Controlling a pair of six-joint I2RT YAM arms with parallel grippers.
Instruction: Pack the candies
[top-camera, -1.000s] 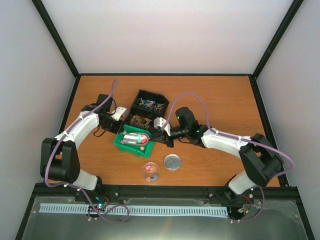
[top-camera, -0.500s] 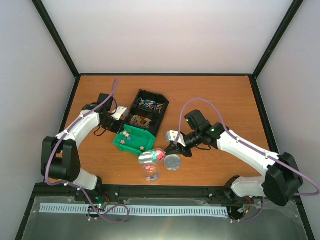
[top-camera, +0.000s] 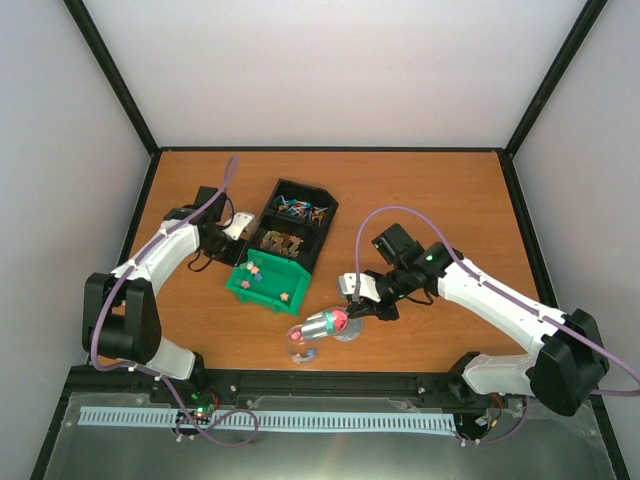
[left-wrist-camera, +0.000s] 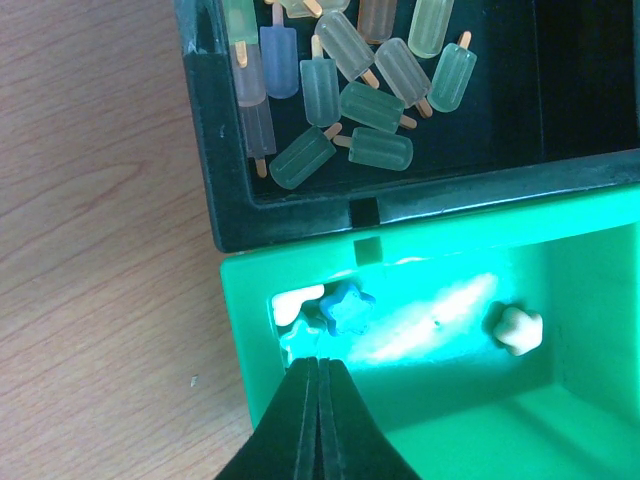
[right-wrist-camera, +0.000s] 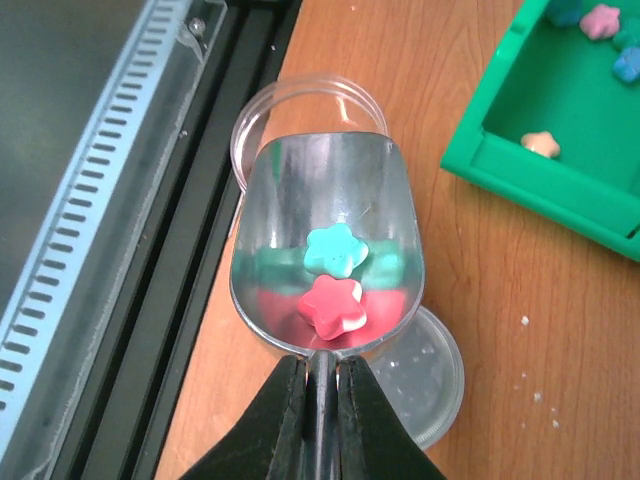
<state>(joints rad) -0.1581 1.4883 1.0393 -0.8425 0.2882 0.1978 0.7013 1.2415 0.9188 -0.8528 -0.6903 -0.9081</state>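
Carrying: scoop (right-wrist-camera: 320, 185) with two candies (right-wrist-camera: 335, 250) has moved from green tray (right-wrist-camera: 540, 195) to above clear jar (right-wrist-camera: 280, 105).
Right gripper (right-wrist-camera: 320, 385): pinching scoop handle.
Left gripper (left-wrist-camera: 318, 368): pressed together.
Next: tip in.

I see two star candies (right-wrist-camera: 332, 305) lying flat in the silver scoop (right-wrist-camera: 300, 190), a teal one touching a pink-red one nearer the handle. More stars, blue, pink, cream and orange, lie scattered on the floor of the green tray (right-wrist-camera: 560, 203).
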